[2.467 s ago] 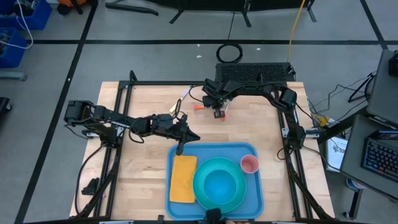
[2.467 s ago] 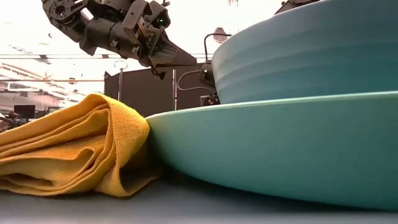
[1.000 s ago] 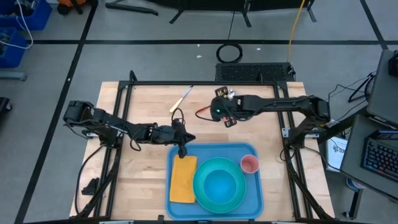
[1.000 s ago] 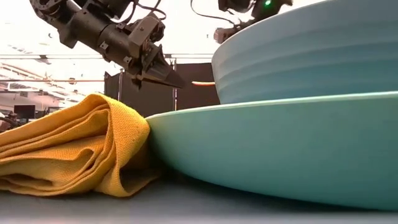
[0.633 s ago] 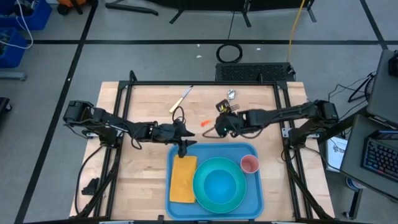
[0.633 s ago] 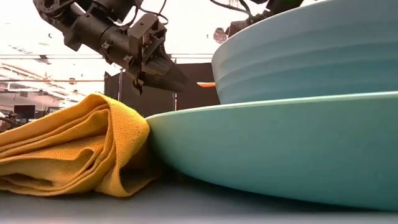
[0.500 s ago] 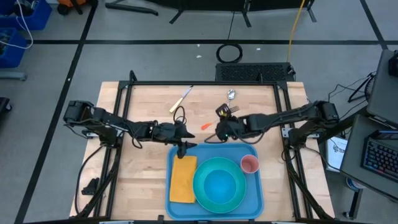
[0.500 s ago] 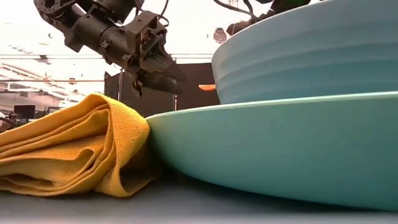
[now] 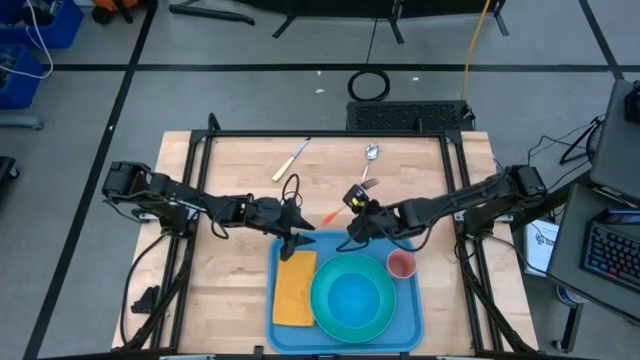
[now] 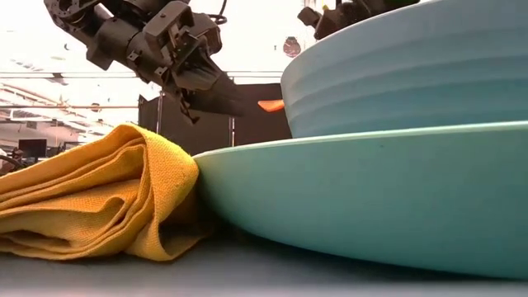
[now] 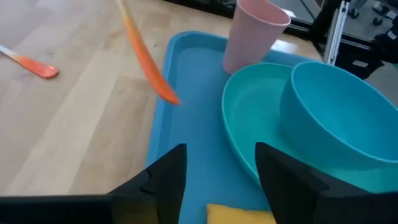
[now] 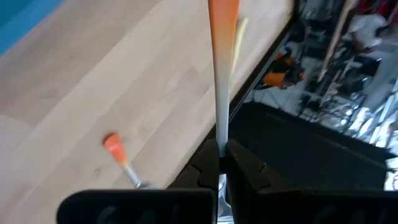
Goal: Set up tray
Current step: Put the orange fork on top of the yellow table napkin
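On the left side of the worktop (image 9: 230,160), the left pincer (image 9: 291,243) hangs just above the far left corner of the tray (image 9: 405,315), right over the far end of the yellow napkin (image 9: 294,288). Its two fingers (image 11: 163,180) now stand apart with nothing between them; a second ago they were nearly shut, so it seems it is opening to take the utensil from the right pincer, and I judge that its part at the napkin is finished.

More to the right, the right pincer (image 9: 353,229) has come from the far middle of the worktop down to the far rim of the tray. It is closed tight on the grey end of an orange-handled utensil (image 9: 331,216), and the orange handle sticks out over the wood toward the left arm. Which kind of utensil it is, I cannot tell. I think this piece goes onto the tray next, probably near the napkin or the plate.

The tray lies at the near edge of the worktop, in the middle. Inside it, from left to right, are the folded napkin, then the turquoise plate (image 9: 325,305) with a turquoise bowl (image 9: 352,296) on it, then a pink cup (image 9: 401,264) standing upright in the far right corner. The bowl and the cup look empty.

Still outside the tray, on the bare wood at the far side, lie a yellow-handled utensil (image 9: 292,160) and a metal spoon (image 9: 370,153), so the setting is not complete.
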Tool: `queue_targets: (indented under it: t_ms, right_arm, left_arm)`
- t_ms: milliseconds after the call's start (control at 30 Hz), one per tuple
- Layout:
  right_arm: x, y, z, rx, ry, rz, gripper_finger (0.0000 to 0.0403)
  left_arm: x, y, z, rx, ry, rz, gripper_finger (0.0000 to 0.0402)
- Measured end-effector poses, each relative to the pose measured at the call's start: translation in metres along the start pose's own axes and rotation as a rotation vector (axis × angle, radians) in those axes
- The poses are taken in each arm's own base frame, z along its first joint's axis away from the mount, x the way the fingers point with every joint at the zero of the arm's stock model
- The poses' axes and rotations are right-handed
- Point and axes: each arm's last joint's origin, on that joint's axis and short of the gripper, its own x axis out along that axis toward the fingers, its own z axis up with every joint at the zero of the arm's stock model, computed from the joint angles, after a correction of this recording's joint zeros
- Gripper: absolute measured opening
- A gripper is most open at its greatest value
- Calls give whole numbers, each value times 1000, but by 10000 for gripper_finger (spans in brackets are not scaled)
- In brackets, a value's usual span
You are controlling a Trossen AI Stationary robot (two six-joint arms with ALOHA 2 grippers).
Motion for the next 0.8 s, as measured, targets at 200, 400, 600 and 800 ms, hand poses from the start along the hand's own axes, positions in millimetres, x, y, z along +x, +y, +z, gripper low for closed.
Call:
queue_targets:
  t_ms: [200, 400, 600, 800]
  right_arm:
    - [-6, -1, 7, -39, -20, -43, 1]
    - [-6, 2, 10, -49, -25, -41, 1]
    - [-7, 0, 12, -48, -34, -55, 1]
    - [-4, 2, 19, -59, -86, -49, 1]
  left_arm:
    - [0, 0, 9, -3, -27, -6, 169]
    - [1, 2, 16, -29, -42, -18, 157]
    - [0, 4, 16, -94, -35, -28, 163]
    - [0, 3, 15, -111, -25, -43, 165]
